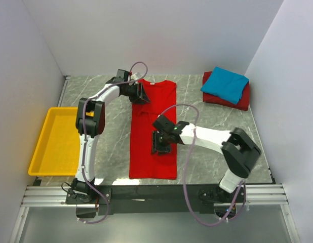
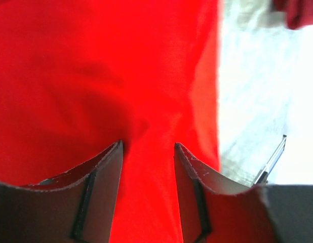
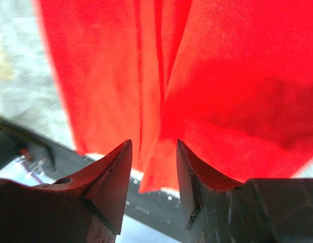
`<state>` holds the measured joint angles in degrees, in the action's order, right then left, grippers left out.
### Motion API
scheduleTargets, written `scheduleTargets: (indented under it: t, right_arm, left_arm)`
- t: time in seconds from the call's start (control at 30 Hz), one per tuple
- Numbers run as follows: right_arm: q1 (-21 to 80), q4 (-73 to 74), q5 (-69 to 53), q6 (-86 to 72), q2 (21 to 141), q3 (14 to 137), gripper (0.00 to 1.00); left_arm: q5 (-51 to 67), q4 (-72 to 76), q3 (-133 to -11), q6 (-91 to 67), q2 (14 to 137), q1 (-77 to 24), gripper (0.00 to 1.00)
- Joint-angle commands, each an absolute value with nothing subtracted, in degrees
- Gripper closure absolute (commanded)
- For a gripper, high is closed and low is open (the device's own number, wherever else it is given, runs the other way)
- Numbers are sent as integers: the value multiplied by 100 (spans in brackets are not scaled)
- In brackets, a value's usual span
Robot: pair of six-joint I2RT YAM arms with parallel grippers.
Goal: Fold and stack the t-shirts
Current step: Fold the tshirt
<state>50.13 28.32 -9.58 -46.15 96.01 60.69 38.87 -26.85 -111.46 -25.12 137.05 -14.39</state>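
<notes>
The bright red t-shirt (image 1: pixel 146 162) lies as a long narrow strip down the middle of the table, its cloth filling the left wrist view (image 2: pixel 95 76) and the right wrist view (image 3: pixel 222 76). My left gripper (image 1: pixel 142 93) (image 2: pixel 148 147) sits low over the shirt's far left part, jaws apart, with flat cloth showing between them. My right gripper (image 1: pixel 160 143) (image 3: pixel 154 144) hovers over the strip's near part, jaws apart, above a lengthwise fold. At the back right, a folded turquoise-blue t-shirt (image 1: pixel 225 84) rests on a folded darker red t-shirt (image 1: pixel 242 101).
A yellow tray (image 1: pixel 55 142) stands at the left edge of the table. White walls close in the left, back and right sides. A black rail (image 1: pixel 156 195) with the arm bases runs along the near edge.
</notes>
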Motion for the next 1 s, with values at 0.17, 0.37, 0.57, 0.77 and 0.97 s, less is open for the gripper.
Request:
scheduleTargets:
  t: [0.17,0.37,0.57,0.77,0.97]
  right_arm:
    - [5080,3585,-325,-4904,8166,5283,52]
    - [5326,3797,-237,-5475,7235,4290,52]
    - [5545,3665,-316,-6073,6724,3736,52]
    - [5774,3542,-237,-6319,6846,3700,52]
    - [5862,3217,-308,-6530,6943,3560,52]
  left_arm:
    - [3244,-2776,-9629,-2400,10991,-1477,48]
    - [2786,-2830,-7090,-2461,9224,-1477,49]
    - [2830,-2751,-5251,-2680,7859,-1485,49]
    - [2769,-2979,-4308,-3014,6892,-1503,49]
    - [2646,-3321,-4113,-3103,6478,-1626,49]
